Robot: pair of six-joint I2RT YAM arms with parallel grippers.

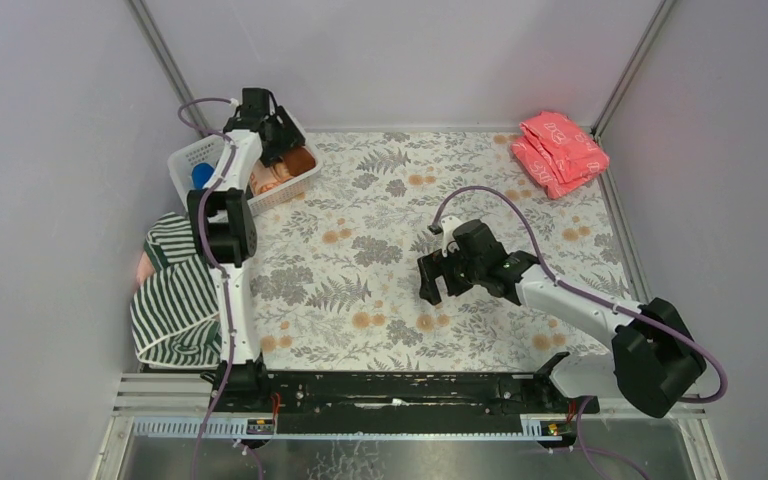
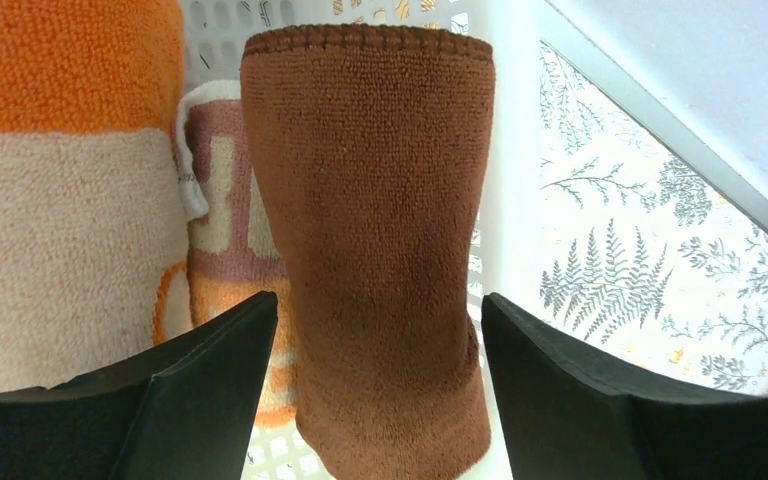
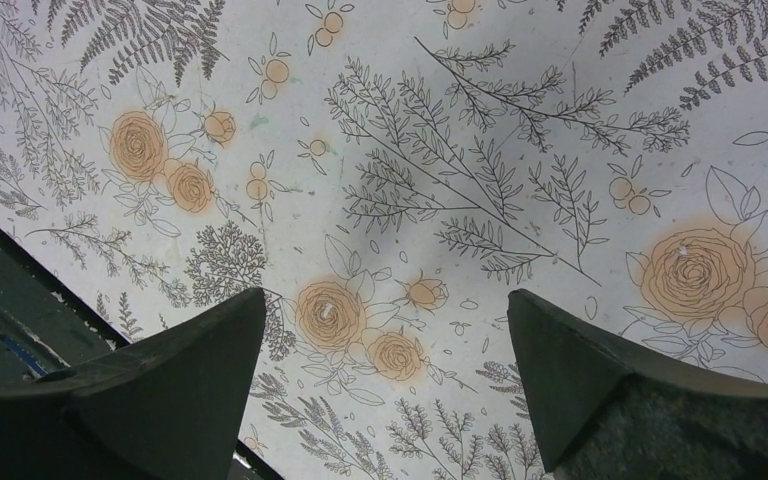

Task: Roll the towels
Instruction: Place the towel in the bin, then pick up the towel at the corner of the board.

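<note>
Rust-brown rolled towel (image 2: 370, 250) in white basket (image 2: 510, 150), between parted left gripper (image 2: 380, 297) jaws, unsqueezed. Withdraw straight up; avoid snagging towel. Right gripper (image 3: 386, 295) wide open, empty, above table (image 3: 460, 150).

Left gripper (image 1: 283, 142) hangs over the basket (image 1: 186, 157), jaws parted; right gripper (image 1: 441, 289), spread wide, hovers well right of it.

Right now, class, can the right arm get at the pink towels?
Probably yes: the right gripper hangs open over tablecloth, and nothing stands between it and the pink towels in the far right corner.
</note>
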